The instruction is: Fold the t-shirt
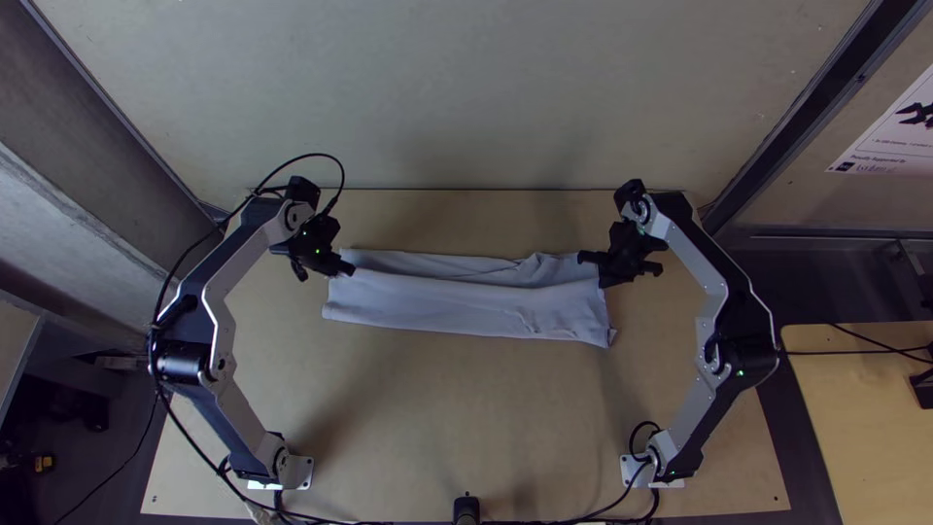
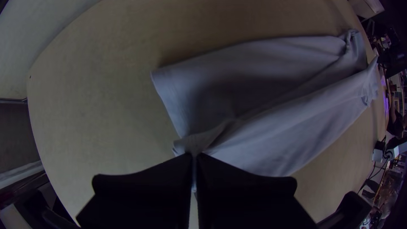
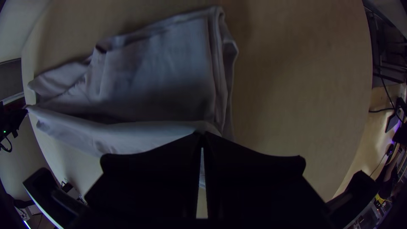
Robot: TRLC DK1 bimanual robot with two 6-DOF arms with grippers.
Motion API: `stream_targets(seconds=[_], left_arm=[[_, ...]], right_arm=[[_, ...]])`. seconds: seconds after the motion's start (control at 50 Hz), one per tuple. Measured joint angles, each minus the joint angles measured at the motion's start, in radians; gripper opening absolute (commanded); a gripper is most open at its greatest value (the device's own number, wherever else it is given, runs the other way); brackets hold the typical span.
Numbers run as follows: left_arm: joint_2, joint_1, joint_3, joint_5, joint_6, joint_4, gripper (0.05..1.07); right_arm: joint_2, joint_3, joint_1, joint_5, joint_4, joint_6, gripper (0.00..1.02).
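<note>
The part of the t-shirt (image 1: 466, 303) pinched by each pincer is hidden between dark fingers, so how many layers are caught cannot be told. In the top view the left pincer (image 1: 347, 266) covers a bit of the cloth near one end, and the right pincer (image 1: 591, 261) covers some of the other end. The fingers are nearly black in both wrist views, their rear parts cut off by the bottom edge. The cloth's underlying layers are concealed by the top one, and sleeves and collar are hard to make out.

Both arms bend outward at the elbow and turn back in over the counter (image 1: 437, 418), with their pincers facing each other across the cloth. The left arm (image 1: 207, 282) runs up from its base to a wrist beside the t-shirt's left end; the right arm (image 1: 729, 282) nearly mirrors it at the right end. The left pincer (image 2: 194, 156) is closed on a gathered pinch of fabric, and the right pincer (image 3: 202, 135) is closed on a raised edge.

The t-shirt lies between the arms as a long folded band, one panel lapped over another, its taut ridge running from pincer to pincer.
</note>
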Motion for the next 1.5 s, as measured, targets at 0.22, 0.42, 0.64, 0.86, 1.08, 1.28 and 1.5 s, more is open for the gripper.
stream_targets(seconds=[0.22, 0.42, 0.64, 0.86, 1.08, 1.28, 1.5], left_arm=[[0.116, 0.000, 0.115, 0.000, 0.000, 0.000, 0.08], [0.172, 0.000, 0.166, 0.000, -0.027, 0.004, 0.59], [0.184, 0.005, 0.185, 0.000, -0.081, 0.014, 1.03], [0.166, 0.060, 0.186, 0.136, -0.124, 0.022, 1.03], [0.098, 0.166, 0.186, 0.289, -0.156, -0.035, 1.03], [0.061, 0.262, 0.142, 0.383, -0.161, -0.040, 1.03], [0.042, 0.344, 0.037, 0.495, -0.156, -0.039, 1.03]], right_arm=[[0.127, 0.108, -0.019, 0.000, -0.001, -0.016, 0.02], [0.219, 0.190, -0.050, 0.001, 0.001, -0.015, 0.80], [0.224, 0.229, -0.118, 0.001, 0.020, -0.011, 0.99], [0.134, 0.229, -0.192, 0.001, 0.033, -0.007, 0.99], [-0.034, 0.229, -0.217, 0.004, 0.030, -0.008, 0.99], [-0.161, 0.229, -0.217, 0.004, 0.030, -0.008, 0.99], [-0.269, 0.229, -0.217, 0.004, 0.026, -0.007, 0.99]])
